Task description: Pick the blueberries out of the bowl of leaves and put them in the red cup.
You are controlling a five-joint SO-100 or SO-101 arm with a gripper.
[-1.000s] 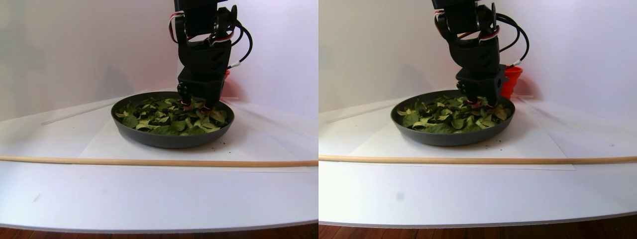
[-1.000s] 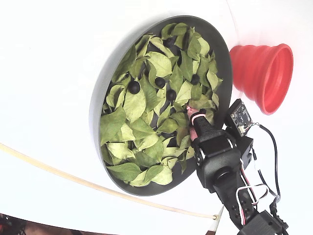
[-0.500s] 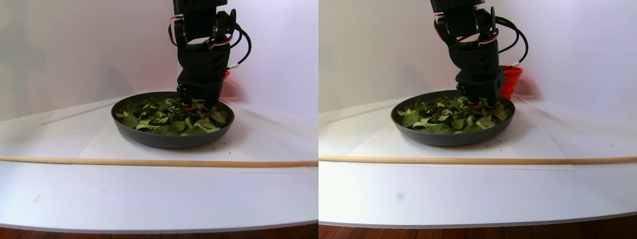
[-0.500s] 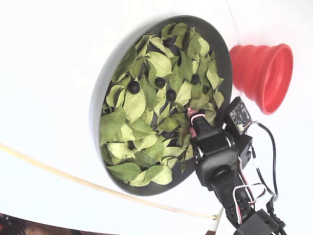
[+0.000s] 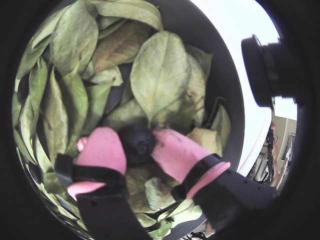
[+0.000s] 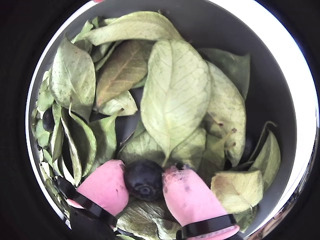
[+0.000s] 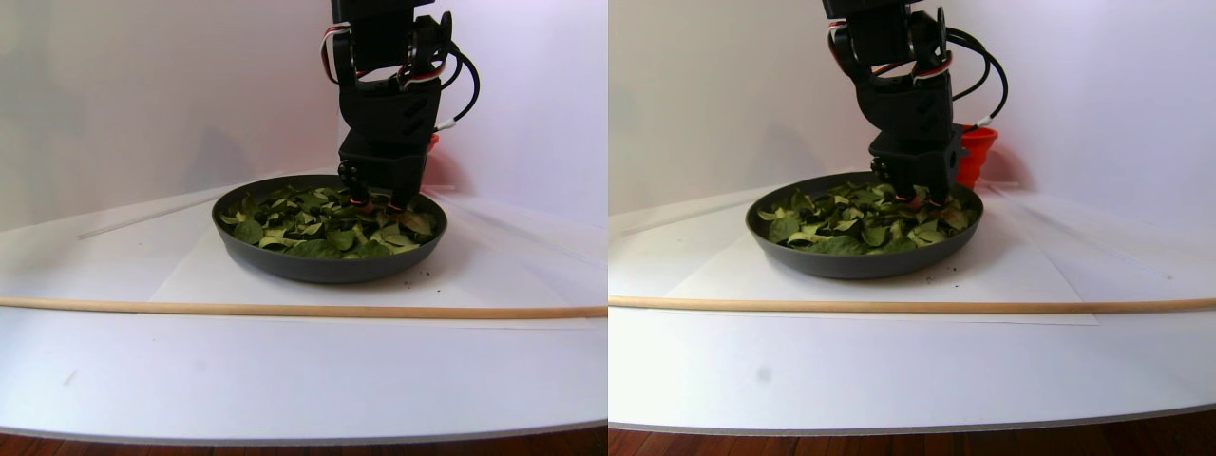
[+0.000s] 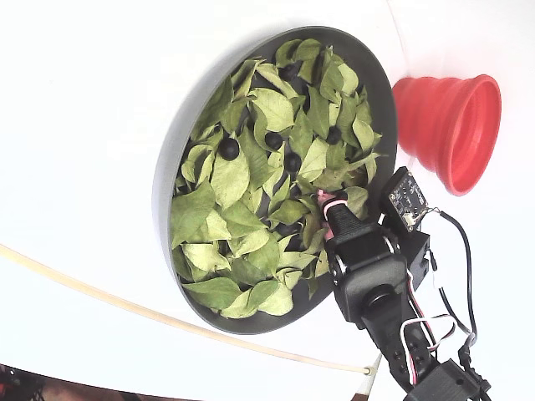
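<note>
Pink-padded gripper clamped on a blueberry among leaves, near bowl rim; cup just outside.

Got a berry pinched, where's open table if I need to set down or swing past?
Bare white table lies left of the bowl in the fixed view. Crowded: the red cup sits close beside the bowl's rim, near the gripper. Leaves fill the bowl.

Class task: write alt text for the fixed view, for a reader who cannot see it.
A black robot gripper with pink fingertips reaches into a wide dark grey bowl of green leaves and dark round blueberries. A red ribbed cup lies beside the bowl.
</note>
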